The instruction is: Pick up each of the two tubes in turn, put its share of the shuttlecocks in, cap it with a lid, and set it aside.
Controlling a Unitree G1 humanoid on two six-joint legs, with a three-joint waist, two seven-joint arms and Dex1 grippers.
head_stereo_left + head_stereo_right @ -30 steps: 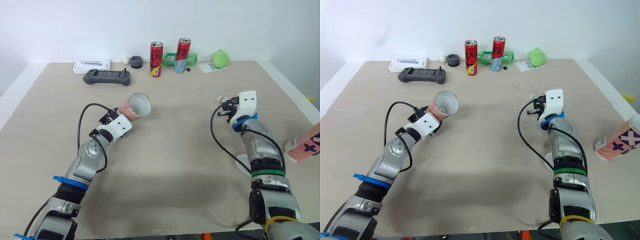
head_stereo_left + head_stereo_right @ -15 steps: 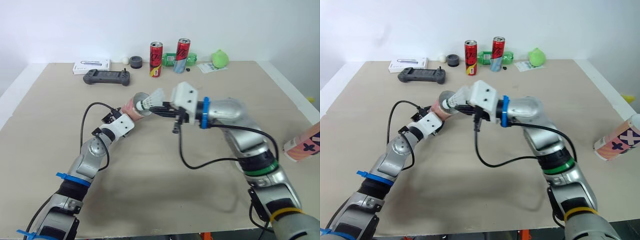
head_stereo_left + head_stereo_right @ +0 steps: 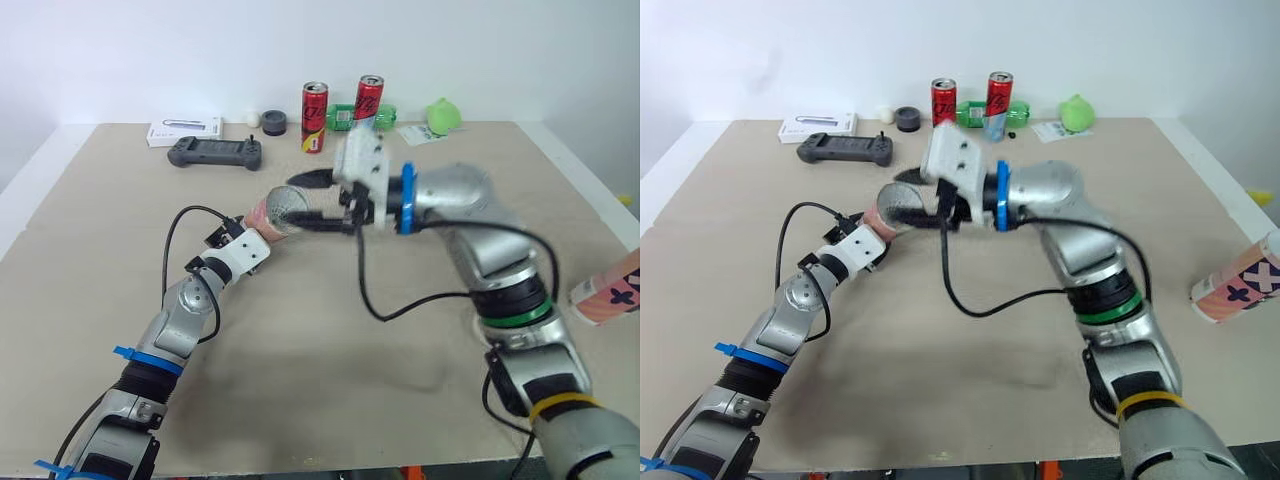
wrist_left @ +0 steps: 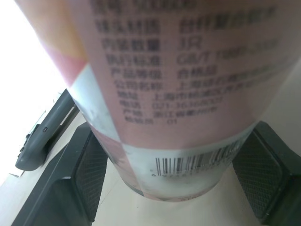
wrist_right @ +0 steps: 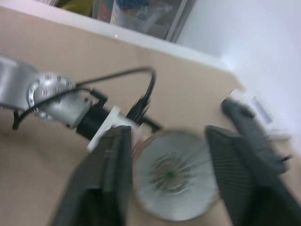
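Feathers of a shuttlecock (image 5: pixel 170 184) fill the mouth of the pink tube (image 3: pixel 268 213), seen end-on and blurred from the right wrist, so how deep it sits cannot be told; from the head it is only a grey disc in the tube's opening. The left gripper (image 4: pixel 176 167) is clamped on the tube near its barcoded base, a ribbed pad on either side. The tube is held above the table (image 3: pixel 330 330), tilted up with its mouth toward the right arm. The right gripper (image 3: pixel 314 200) is spread wide at that mouth, one black finger above the rim and one below, gripping nothing. Its white wrist housing covers the lower part of one red can (image 3: pixel 368 92) but little of the green bottle (image 3: pixel 346 119) lying behind. The second tube (image 3: pixel 606 293) lies at the table's right side, cut off by the frame edge. Along the far edge, well apart from both arms, are a game controller (image 3: pixel 214 153), a white box (image 3: pixel 184 132), a small white ball (image 3: pixel 252 119), a dark round piece (image 3: pixel 273 123), another red can (image 3: pixel 314 117) and a green lump (image 3: pixel 441 115).
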